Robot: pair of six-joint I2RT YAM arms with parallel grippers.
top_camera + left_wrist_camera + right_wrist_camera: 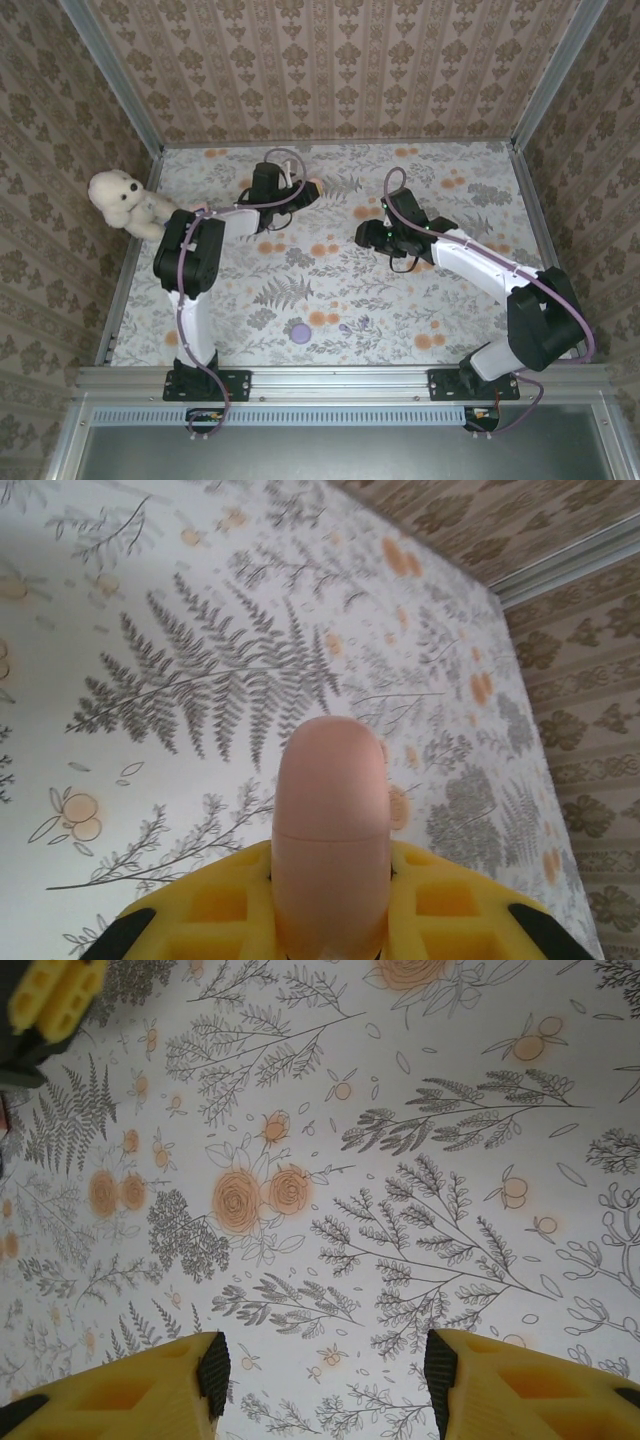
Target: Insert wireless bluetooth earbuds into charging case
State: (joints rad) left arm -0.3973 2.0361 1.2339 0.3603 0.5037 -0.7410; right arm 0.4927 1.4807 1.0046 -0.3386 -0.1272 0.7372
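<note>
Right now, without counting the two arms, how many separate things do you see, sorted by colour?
White: 1, the plush bear
Pink: 1, the case, held in the left tool
Purple: 3, the small round piece and two earbuds
Total: 5
</note>
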